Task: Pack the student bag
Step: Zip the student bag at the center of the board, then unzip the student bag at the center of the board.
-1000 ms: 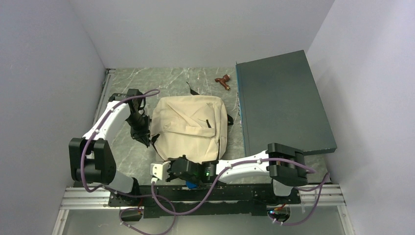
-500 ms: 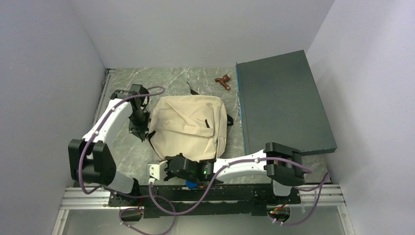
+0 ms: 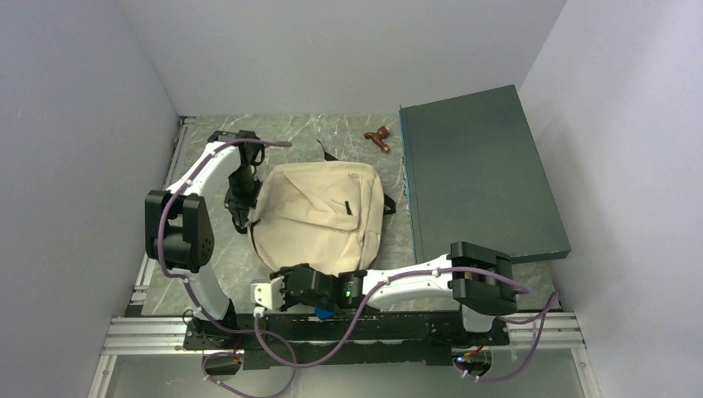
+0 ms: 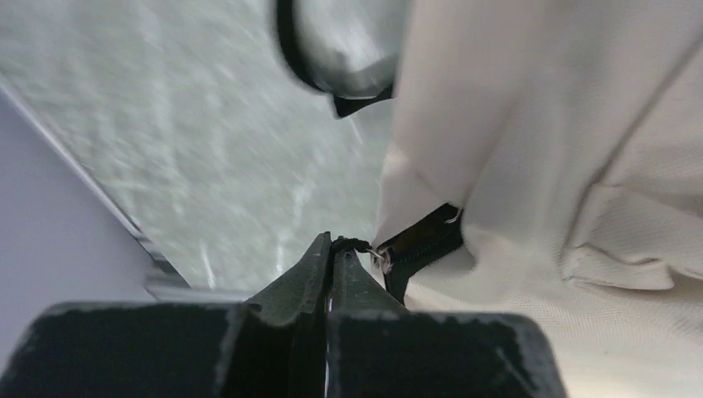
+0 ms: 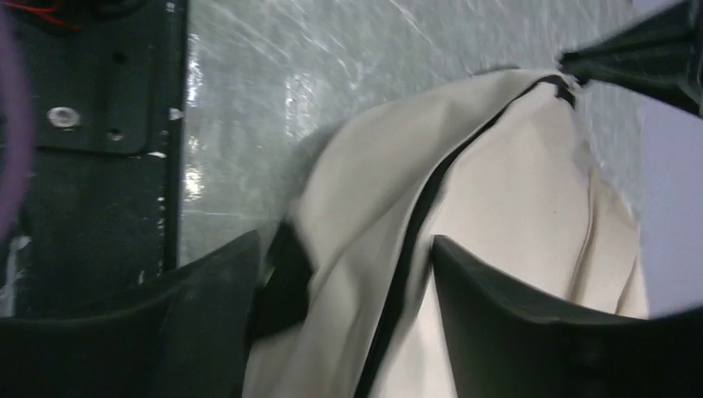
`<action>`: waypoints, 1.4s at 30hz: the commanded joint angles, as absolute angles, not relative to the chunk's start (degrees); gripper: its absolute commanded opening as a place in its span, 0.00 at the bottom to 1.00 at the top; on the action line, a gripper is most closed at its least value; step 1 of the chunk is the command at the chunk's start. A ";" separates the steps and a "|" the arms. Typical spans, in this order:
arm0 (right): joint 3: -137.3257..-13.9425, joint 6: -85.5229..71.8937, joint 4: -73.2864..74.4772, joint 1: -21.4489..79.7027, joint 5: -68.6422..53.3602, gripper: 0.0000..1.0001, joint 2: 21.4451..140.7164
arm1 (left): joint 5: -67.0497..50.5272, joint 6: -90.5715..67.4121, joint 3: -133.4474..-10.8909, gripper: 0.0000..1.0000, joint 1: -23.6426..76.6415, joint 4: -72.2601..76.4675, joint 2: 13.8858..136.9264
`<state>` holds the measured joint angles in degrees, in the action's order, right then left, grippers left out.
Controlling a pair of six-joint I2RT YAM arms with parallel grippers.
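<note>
The student bag (image 3: 319, 211), cream canvas with black straps, lies flat in the middle of the table. My left gripper (image 3: 241, 219) is at the bag's left edge, shut on the black zip pull (image 4: 358, 245) at the end of the dark zip (image 4: 423, 242). My right gripper (image 3: 286, 280) is at the bag's near left corner. In the right wrist view it (image 5: 348, 269) stands open, with cream fabric (image 5: 514, 215) and the black zip line (image 5: 414, 232) lying loose between its fingers. The left gripper's tip (image 5: 570, 60) shows at the far end of that zip.
A big dark teal flat box (image 3: 477, 170) fills the right side, close to the bag. A small brown object (image 3: 380, 138) lies at the back. A blue thing (image 3: 325, 313) sits under the right arm. Walls close in on three sides, and a metal rail (image 3: 170, 178) runs along the left.
My right gripper has opened and let go of the bag's near corner. The left arm has swung back, carrying the zip pull a little farther along the bag's left edge.
</note>
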<state>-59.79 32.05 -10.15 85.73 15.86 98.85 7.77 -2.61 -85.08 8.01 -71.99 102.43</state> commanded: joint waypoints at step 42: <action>-72.74 -17.40 27.63 75.52 28.54 0.97 70.78 | -11.79 -15.24 -65.90 0.43 37.00 -15.03 87.40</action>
